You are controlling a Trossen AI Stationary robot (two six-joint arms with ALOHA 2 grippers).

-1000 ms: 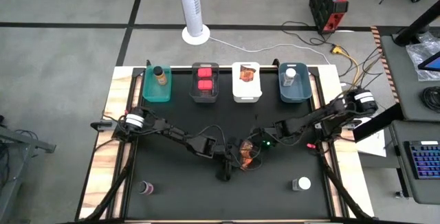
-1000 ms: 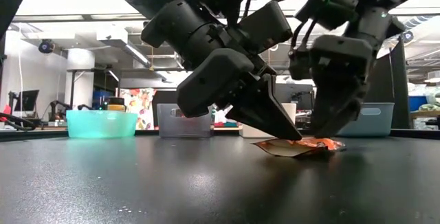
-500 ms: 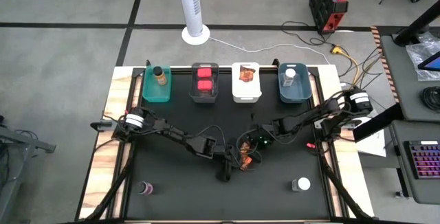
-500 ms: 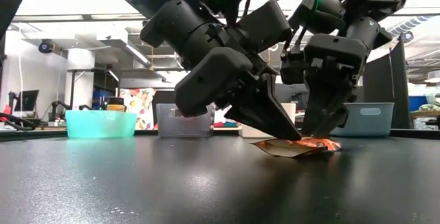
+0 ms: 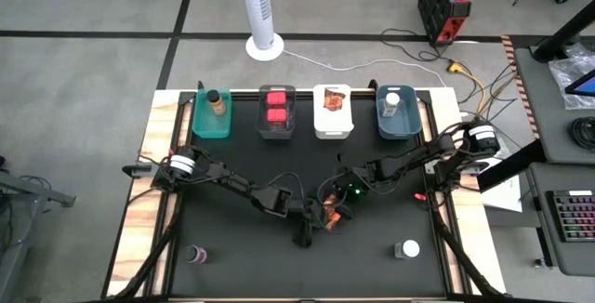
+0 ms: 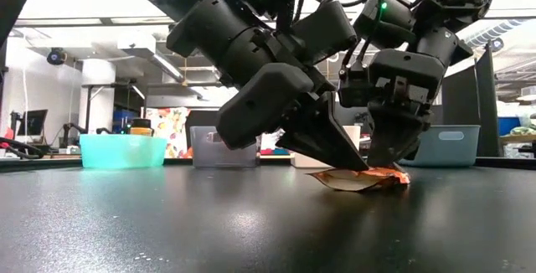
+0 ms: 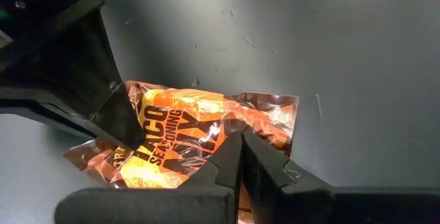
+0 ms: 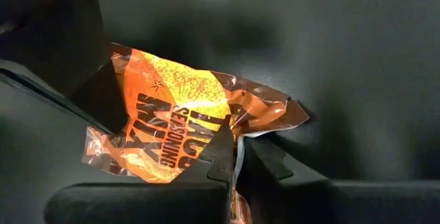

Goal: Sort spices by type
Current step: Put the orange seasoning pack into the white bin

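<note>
Between both fingers [image 8: 218, 157], taco packet [image 8: 172, 114], pinched

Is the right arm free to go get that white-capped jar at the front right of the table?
Probably not yet: the right gripper is shut on the taco seasoning packet. Nothing stands between it and the white-capped jar.

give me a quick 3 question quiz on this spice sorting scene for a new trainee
1. True or false: the right claw is shut on the taco seasoning packet.
2. Which bin holds the two red tubs? A teal, B grey, C white, D blue.
3. Fill in: the loose white-capped jar stands near the table's front ____ corner in the high view.

Key
1. True; the left claw is also shut, pressing the packet.
2. B, the grey bin.
3. Right.
</note>
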